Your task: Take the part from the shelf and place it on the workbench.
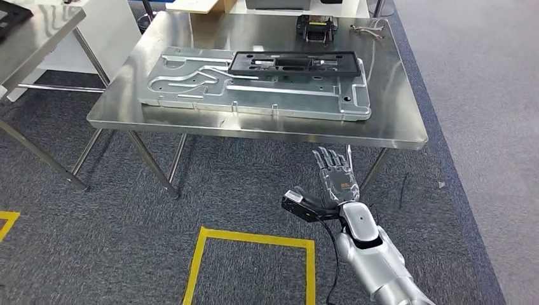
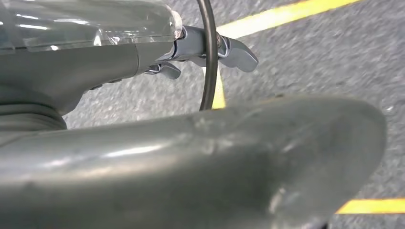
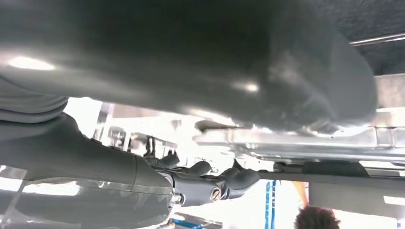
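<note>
Black part [image 1: 291,63] lies flat on big silver plate [image 1: 254,86] on steel workbench [image 1: 394,121]. Right hand [image 1: 335,178] raised in front of bench edge, fingers spread, holding nothing. Left hand [image 2: 191,47] hangs over carpet w/ yellow tape [image 2: 286,14]; fingers apart, empty.

The head view looks forward and down from high up onto the steel surface [image 1: 254,124] and carpet. The right wrist view sits close behind the right hand [image 1: 335,178], facing that surface's edge [image 3: 305,148]. The left wrist view looks closely down at carpet with yellow tape [image 2: 286,14].
</note>
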Controlling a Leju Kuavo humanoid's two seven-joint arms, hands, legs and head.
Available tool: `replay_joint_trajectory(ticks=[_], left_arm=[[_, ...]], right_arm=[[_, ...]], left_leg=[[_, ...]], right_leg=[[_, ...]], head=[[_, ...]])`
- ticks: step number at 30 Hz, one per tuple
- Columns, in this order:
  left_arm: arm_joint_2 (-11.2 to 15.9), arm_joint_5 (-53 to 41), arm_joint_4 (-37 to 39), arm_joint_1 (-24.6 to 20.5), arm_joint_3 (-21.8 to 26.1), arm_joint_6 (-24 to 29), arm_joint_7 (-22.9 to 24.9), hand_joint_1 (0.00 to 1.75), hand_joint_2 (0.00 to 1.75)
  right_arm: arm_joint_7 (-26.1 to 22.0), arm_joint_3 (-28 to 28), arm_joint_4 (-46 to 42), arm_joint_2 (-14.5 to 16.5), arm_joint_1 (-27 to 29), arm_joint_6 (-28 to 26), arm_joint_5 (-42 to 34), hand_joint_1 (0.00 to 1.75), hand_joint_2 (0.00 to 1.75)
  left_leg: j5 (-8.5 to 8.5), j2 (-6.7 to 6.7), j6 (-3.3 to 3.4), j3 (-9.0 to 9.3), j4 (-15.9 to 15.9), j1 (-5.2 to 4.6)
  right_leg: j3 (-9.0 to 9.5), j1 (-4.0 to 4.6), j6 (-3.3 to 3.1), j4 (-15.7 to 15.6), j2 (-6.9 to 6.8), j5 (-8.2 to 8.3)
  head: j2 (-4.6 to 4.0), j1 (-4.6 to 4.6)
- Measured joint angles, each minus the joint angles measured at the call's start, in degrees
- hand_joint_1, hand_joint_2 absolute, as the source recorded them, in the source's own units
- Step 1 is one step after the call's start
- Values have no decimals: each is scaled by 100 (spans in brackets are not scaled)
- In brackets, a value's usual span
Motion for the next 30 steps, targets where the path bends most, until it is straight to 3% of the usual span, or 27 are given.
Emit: replay_joint_trajectory(ticks=[1,2,3,4,5,6,8,10,12,13,14,16,17,18,19,20,21,22,24,25,27,28,30], left_arm=[[-3,10,0,14,15,8,-12,0,0],[-5,16,0,25,35,21,-26,0,0],[-7,22,-1,36,58,35,-40,0,0],[-8,27,-3,46,81,48,-51,0,0],[-9,31,-7,55,102,59,-61,0,0],[-14,34,-16,59,118,65,-67,0,0],[-33,38,-49,65,154,68,-77,0,0],[-71,38,-94,88,218,70,-87,0,0],[-132,36,-146,132,301,71,-94,0,0],[-160,31,-180,157,343,71,-98,0,0],[-189,25,-216,176,382,70,-106,0,0],[-237,7,-297,200,465,66,-124,0,0],[-263,-10,-333,209,500,60,-136,0,0],[-288,-27,-368,218,535,54,-144,0,0],[-312,-44,-404,228,567,42,-150,0,0],[-339,-69,-439,241,608,26,-155,0,0],[-368,-89,-477,250,652,4,-160,0,0],[-400,-115,-518,260,698,-21,-168,0,0],[-468,-201,-622,281,809,-96,-200,0,0],[-496,-248,-679,292,872,-131,-217,0,0],[-539,-323,-781,318,997,-188,-244,0,0],[-551,-346,-821,333,1049,-205,-251,0,0],[-571,-393,-888,356,1133,-233,-264,0,0]], right_arm=[[-34,-40,-82,-2,136,-77,-63,0,0],[-80,-88,-154,-3,282,-153,-141,0,0],[-136,-141,-225,-5,436,-232,-236,0,0],[-198,-195,-295,-6,596,-309,-341,0,0],[-272,-259,-371,-7,751,-391,-467,0,0],[-347,-324,-448,-7,900,-470,-596,0,0],[-525,-487,-601,-3,1191,-641,-885,0,0],[-776,-716,-715,21,1525,-817,-1226,0,0],[-1083,-1000,-752,60,1870,-949,-1594,0,0],[-1240,-1142,-749,85,2025,-987,-1771,0,0],[-1404,-1280,-734,110,2160,-1019,-1944,0,0],[-1741,-1561,-649,172,2368,-1059,-2263,0,0],[-1905,-1720,-574,204,2438,-1075,-2395,0,0],[-2052,-1879,-487,237,2492,-1090,-2498,0,0],[-2172,-2035,-388,271,2537,-1101,-2571,0,0],[-2270,-2190,-277,306,2578,-1105,-2627,0,0],[-2356,-2339,-155,341,2614,-1094,-2680,0,0],[-2446,-2496,-21,376,2638,-1064,-2744,0,0],[-2802,-2919,396,443,2646,-997,-2914,0,0],[-3030,-3154,646,468,2643,-980,-2985,0,0],[-3417,-3605,1129,523,2654,-978,-3056,0,0],[-3499,-3780,1308,546,2659,-968,-3070,0,0],[-3542,-4076,1621,576,2643,-876,-3110,0,0]], left_leg=[[-231,1,-35,-55,379,23],[-317,2,-67,-67,688,44],[-253,3,-92,-9,844,63],[-97,4,-111,141,808,80],[60,3,-119,390,568,95],[100,-2,-116,714,170,101],[-49,-24,-64,1244,-623,84],[-150,-40,26,1365,-917,48],[-38,-22,134,1288,-930,54],[34,-6,195,1236,-945,63],[107,11,244,1170,-955,71],[245,26,304,991,-946,53],[314,28,307,888,-936,44],[382,31,304,783,-923,36],[442,36,293,682,-906,32],[493,41,279,591,-886,30],[541,45,261,512,-860,30],[579,44,239,444,-825,20],[671,44,178,355,-777,5],[723,44,143,333,-775,1],[772,30,77,307,-781,7],[662,18,48,272,-707,11],[135,1,-1,130,-224,30]], right_leg=[[-88,0,-1,7,-9,68],[-177,1,7,19,-21,132],[-270,-2,22,38,-32,190],[-367,-8,41,65,-39,245],[-462,-15,65,101,-44,294],[-551,-17,95,141,-44,339],[-661,-15,167,199,-46,426],[-680,-15,251,186,-56,528],[-711,-36,324,208,-41,486],[-759,-45,352,326,-22,304],[-832,-56,374,552,-1,22],[-1010,-61,412,1295,25,-610],[-1065,-64,428,1652,31,-775],[-1055,-66,436,1886,33,-789],[-949,-66,438,1928,33,-665],[-740,-67,432,1770,33,-481],[-434,-68,417,1437,33,-344],[-77,-59,396,982,33,-307],[450,-37,333,208,35,-451],[553,-19,301,18,37,-508],[517,-26,224,-45,20,-462],[472,-37,171,-52,9,-406],[335,-46,85,-45,-6,-282]], head=[[0,1],[0,1],[0,0],[0,0],[0,-1],[0,-1],[0,0],[0,1],[0,2],[0,2],[0,2],[0,2],[0,2],[0,2],[0,2],[0,2],[0,2],[0,2],[0,1],[0,1],[0,0],[0,1],[0,0]])
